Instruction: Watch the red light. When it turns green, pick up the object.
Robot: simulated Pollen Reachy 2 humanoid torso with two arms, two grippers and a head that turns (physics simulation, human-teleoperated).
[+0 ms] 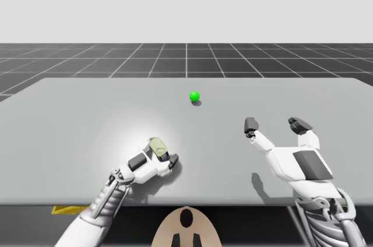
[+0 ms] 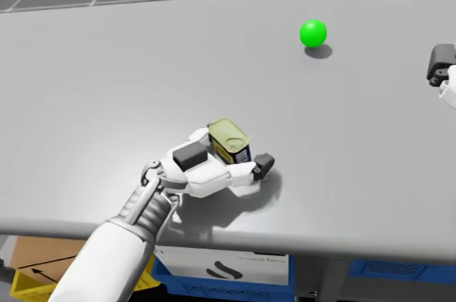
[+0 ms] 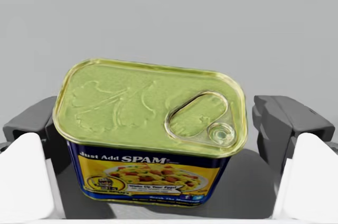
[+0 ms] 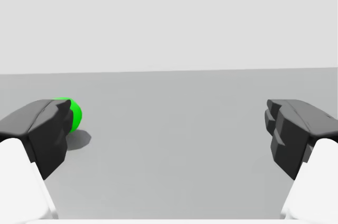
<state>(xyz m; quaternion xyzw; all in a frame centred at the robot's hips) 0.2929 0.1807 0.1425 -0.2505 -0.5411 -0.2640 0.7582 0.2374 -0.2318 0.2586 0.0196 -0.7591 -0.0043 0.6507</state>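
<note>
The light (image 1: 194,96) is bright green; the can (image 3: 150,129) has a yellow-green top over blue and yellow sides; the tabletop (image 1: 87,113) is plain grey.

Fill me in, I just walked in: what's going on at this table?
The light is green. My left tool sits around the can, which stands on the table. A gap shows on one side, so the can isn't gripped yet. My right tool hangs open, holding nothing.
</note>
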